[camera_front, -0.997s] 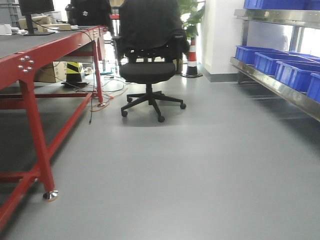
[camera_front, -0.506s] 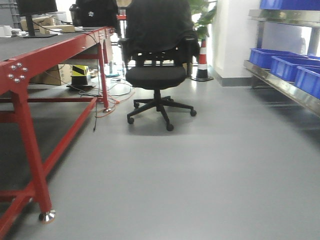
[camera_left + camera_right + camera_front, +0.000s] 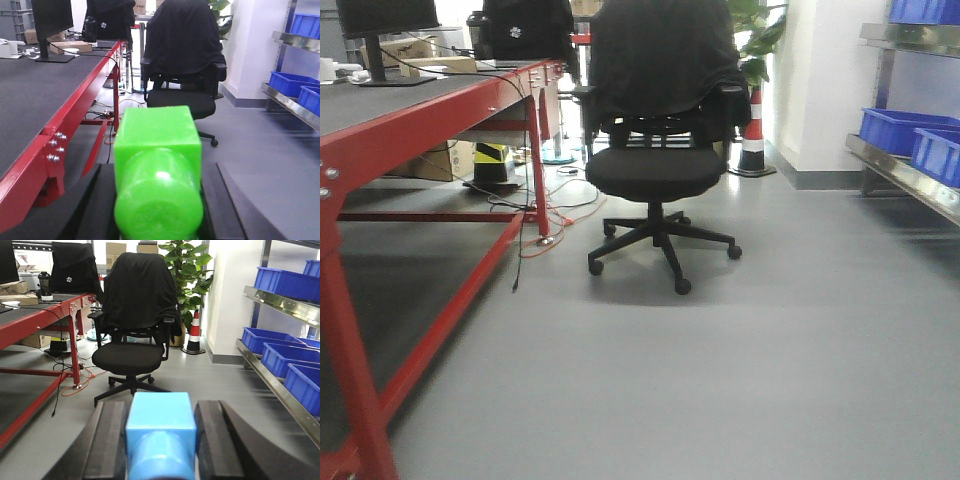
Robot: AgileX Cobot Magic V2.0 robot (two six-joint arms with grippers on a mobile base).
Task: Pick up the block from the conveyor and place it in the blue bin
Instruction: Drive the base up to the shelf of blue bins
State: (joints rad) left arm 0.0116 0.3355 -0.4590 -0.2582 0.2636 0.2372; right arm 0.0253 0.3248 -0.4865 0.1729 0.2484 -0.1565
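A green block (image 3: 157,137) fills the left wrist view, with my left gripper (image 3: 158,172) shut on it, its dark fingers (image 3: 95,200) against both sides. My right gripper (image 3: 160,407) is shut on a light blue block (image 3: 161,415), held above the grey floor. The conveyor (image 3: 390,105), a dark belt on a red frame, runs along the left and also shows as the belt (image 3: 30,95) and the frame (image 3: 30,327). Blue bins (image 3: 902,128) sit on a steel shelf at the right, also seen as bins (image 3: 292,82) and bins (image 3: 280,357).
A black office chair (image 3: 660,170) draped with a dark jacket stands mid-floor ahead. Cables (image 3: 545,215) trail on the floor by the conveyor leg. A traffic cone (image 3: 752,135) and a plant stand behind it. A monitor (image 3: 380,20) sits on the conveyor's far end.
The front view has moved forward: the chair is larger and further right, the near conveyor leg's foot has left the frame, and the shelf bins have slid toward the right edge.
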